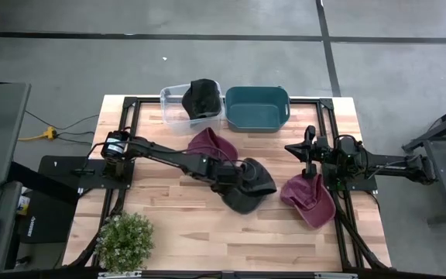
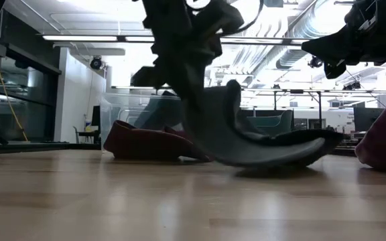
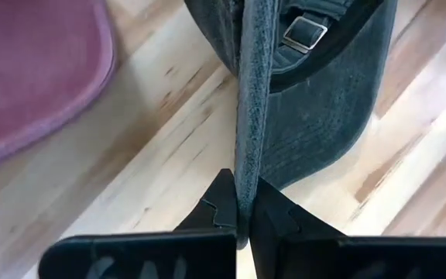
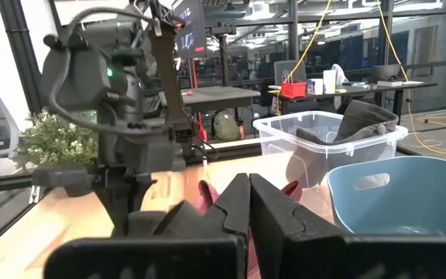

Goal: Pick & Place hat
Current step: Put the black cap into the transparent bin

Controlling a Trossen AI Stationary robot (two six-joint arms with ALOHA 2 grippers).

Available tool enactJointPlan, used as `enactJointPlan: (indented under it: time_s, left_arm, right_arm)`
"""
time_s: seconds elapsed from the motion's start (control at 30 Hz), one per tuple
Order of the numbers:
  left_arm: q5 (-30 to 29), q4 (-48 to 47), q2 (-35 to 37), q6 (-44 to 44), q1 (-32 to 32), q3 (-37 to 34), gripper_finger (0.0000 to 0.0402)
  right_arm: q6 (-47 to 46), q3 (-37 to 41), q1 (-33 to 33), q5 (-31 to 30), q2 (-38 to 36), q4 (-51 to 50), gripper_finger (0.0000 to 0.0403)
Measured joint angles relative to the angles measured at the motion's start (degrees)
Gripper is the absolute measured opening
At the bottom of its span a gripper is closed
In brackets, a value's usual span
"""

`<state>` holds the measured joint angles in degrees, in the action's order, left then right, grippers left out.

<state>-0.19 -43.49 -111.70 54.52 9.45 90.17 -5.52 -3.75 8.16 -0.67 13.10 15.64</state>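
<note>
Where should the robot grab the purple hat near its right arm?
Probably the brim. The purple hat lies on the table with its opening up, so its edge sticks up. The right pincer, shut now, could open, come straight down and pinch that edge.

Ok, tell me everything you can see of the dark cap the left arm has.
The dark cap is charcoal, washed-looking fabric with a metal strap buckle. The left gripper is shut on its edge. It sits mid-table, tilted, its lower edge apparently on the wood, beside a maroon hat.
</note>
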Motion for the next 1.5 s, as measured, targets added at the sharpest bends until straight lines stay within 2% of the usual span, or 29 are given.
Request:
enactJointPlan:
  time_s: [0.27,0.5,1.2,1.37,1.5]
  left_arm:
    - [-0.56,-4.63,0.00,-3.12,0.38,3.86,0.0000]
    - [-5.53,-9.22,2.57,-3.37,0.33,4.33,0.0000]
    - [-18.29,-21.90,21.88,-8.63,-1.10,4.09,0.0000]
    - [-17.03,-21.54,26.02,-13.00,-3.40,4.24,0.0000]
    - [-10.92,-19.46,29.26,-18.38,-6.54,2.22,0.0000]
  right_arm:
    - [-0.01,0.01,-0.01,0.02,0.00,0.00,0.0001]
    - [0.00,0.00,-0.02,0.04,0.00,0.00,0.0001]
    - [0.00,0.00,0.00,0.00,0.77,-0.83,0.0001]
    - [-0.02,0.02,0.00,0.02,1.11,-0.94,0.0001]
    - [-0.02,0.02,0.00,-0.01,1.16,-1.15,0.0001]
